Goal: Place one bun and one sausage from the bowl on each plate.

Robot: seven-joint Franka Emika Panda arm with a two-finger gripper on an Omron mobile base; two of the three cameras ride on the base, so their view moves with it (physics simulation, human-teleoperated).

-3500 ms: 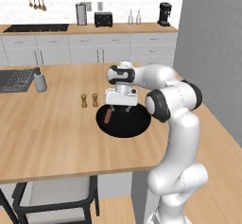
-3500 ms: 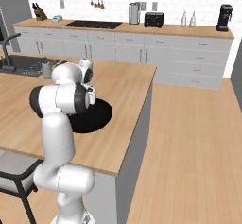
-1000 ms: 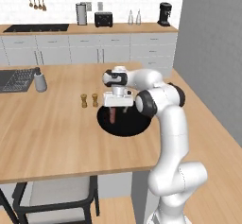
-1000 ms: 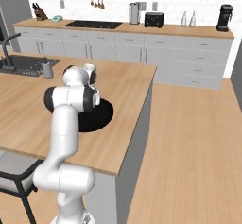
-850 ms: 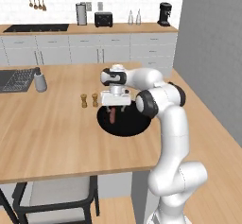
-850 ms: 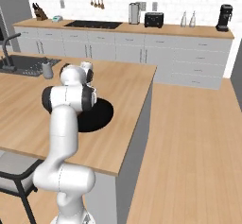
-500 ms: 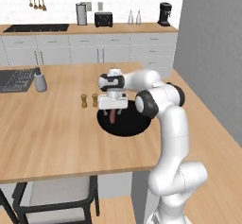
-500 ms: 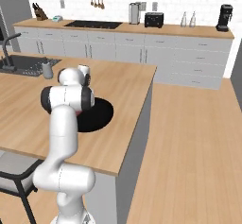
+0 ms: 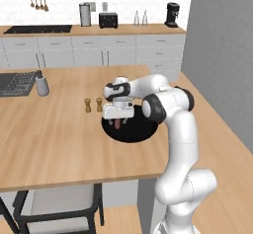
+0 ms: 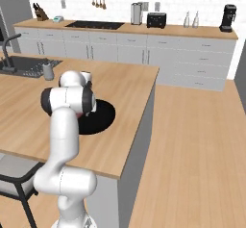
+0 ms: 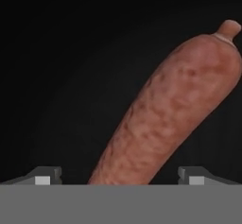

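Wooden counter of a kitchen island carries the work. On it, near the far right edge, lies the wide black bowl. One reddish-brown sausage lies in the bowl, slanting across the hand view from lower middle to upper right, its knotted end at the top right; from the left base view it shows as a small dark-red piece at the bowl's left side. My tool hangs straight down over that sausage, low above the bowl. Its jaws stand wide apart, one tip on either side of the sausage, neither touching it; I hold nothing. Just left of the bowl stand two small brown shakers. Further left, a grey canister stands beside a dark sink.
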